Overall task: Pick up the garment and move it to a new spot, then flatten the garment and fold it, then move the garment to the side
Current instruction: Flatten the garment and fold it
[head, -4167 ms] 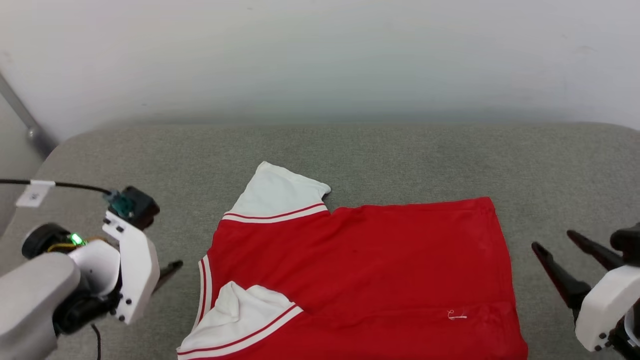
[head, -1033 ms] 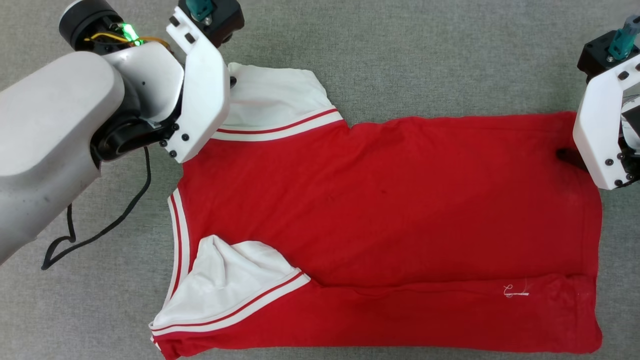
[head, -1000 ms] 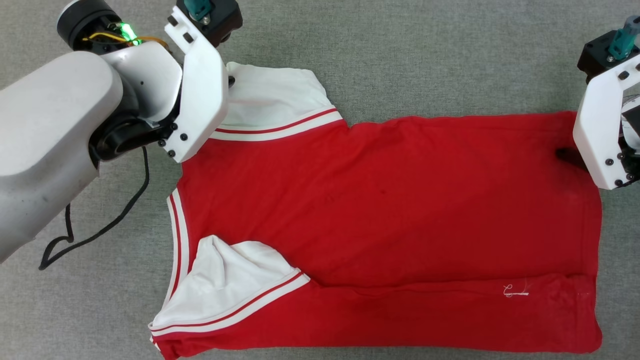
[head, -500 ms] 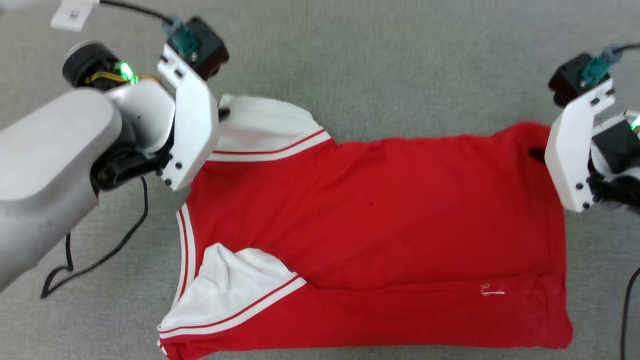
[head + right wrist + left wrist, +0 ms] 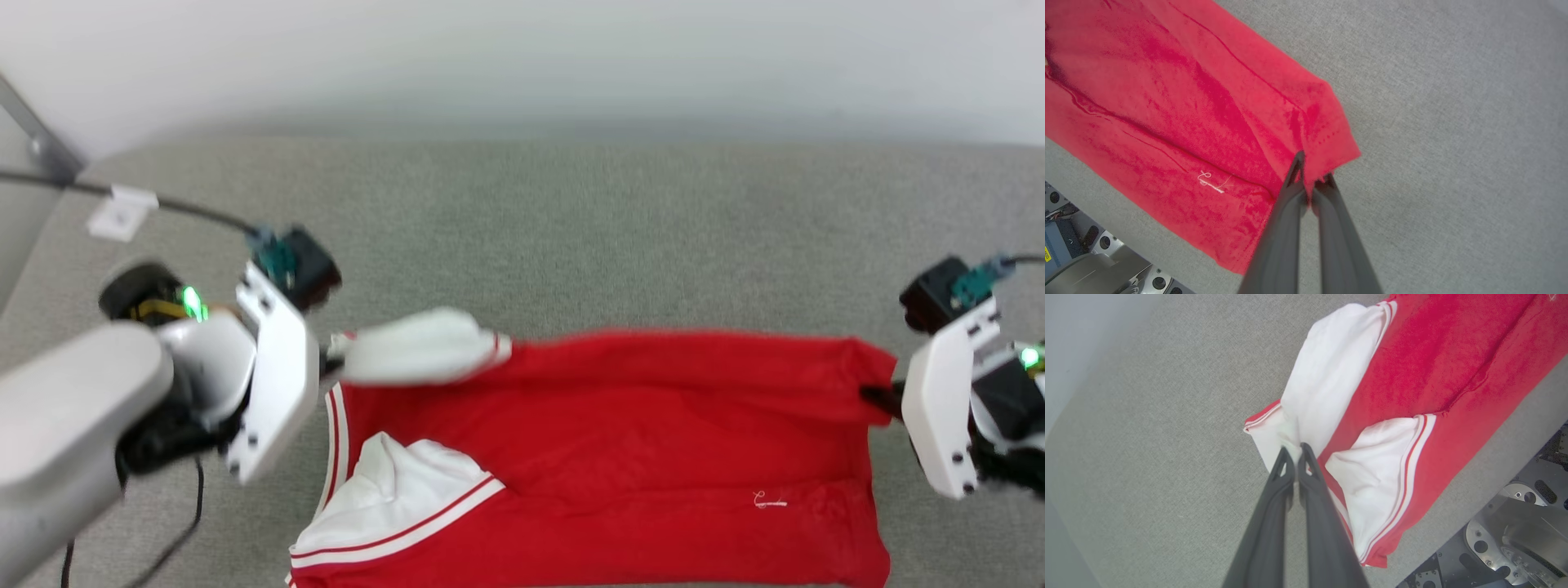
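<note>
A grey, felt-like work surface runs back to a pale wall. The garment, a red jersey T-shirt, lies across the near middle of the surface, neck toward the robot's left and hem toward its right. The face that shows is plain red. Its far edge is drawn out in a line between the two arms, while the near part rests on the surface with a long crease running parallel to the near edge.

The left gripper is clamped on the far white sleeve, its dark fingertips pinching the cloth close to the cuff, so the sleeve bunches and trails away from them. The right gripper is clenched on the far hem corner, red fabric puckering between its fingers.

The near white sleeve lies folded in over the red body, rumpled at its top. Red-and-white striped trim edges the neckline and the seams where the sleeves join the body. A small white stitched squiggle marks the red cloth just below the crease, toward the hem end.
</note>
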### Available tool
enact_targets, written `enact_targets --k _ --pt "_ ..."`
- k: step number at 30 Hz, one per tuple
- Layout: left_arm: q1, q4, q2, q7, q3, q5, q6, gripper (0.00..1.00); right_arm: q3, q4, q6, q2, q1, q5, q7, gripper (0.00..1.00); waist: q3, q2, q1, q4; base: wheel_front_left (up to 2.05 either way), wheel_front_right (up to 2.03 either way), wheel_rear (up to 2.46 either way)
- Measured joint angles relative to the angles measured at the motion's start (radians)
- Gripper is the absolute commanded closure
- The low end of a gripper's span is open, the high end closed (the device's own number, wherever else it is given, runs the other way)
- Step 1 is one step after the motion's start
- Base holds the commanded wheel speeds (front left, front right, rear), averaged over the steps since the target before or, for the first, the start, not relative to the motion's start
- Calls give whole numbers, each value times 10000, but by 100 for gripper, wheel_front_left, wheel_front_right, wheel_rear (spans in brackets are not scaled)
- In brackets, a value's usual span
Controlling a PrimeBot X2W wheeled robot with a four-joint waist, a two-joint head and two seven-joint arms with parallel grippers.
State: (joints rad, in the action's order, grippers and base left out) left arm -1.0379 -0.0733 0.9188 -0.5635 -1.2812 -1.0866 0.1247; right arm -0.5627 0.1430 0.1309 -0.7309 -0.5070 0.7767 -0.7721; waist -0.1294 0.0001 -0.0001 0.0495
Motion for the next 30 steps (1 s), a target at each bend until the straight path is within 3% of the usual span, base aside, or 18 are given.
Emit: enact_targets --k 6,12,25,26,27,28,30 --pt "1538 882 454 -176 0 -90 -314 100 228 -360 0 -339 1229 207 261 100 583 0 -1 71 0 0 0" --pt "2826 978 504 -40 -10 -10 -560 100 362 -539 0 -368 1930 221 337 100 399 0 -1 98 0 0 0" --pt "3826 -700 -364 627 33 82 -395 100 -199 355 2 198 2069 -240 807 100 -426 0 0 -14 0 0 0" --pt "3848 -800 -424 704 48 79 -382 92 -201 428 2 230 2070 -232 922 100 -397 0 0 -12 0 0 0" --pt "3891 -849 -453 767 54 82 -382 0 -209 460 2 247 2071 -211 1034 59 -347 0 1 -10 0 0 0" --pt "3938 -853 -460 901 59 107 -397 0 -198 462 2 247 2079 -205 1158 0 -282 0 1 -8 0 0 0" --pt "4014 -742 -451 1254 125 194 -472 0 -35 368 0 217 2144 -163 1494 0 -113 -1 1 6 0 0 0"
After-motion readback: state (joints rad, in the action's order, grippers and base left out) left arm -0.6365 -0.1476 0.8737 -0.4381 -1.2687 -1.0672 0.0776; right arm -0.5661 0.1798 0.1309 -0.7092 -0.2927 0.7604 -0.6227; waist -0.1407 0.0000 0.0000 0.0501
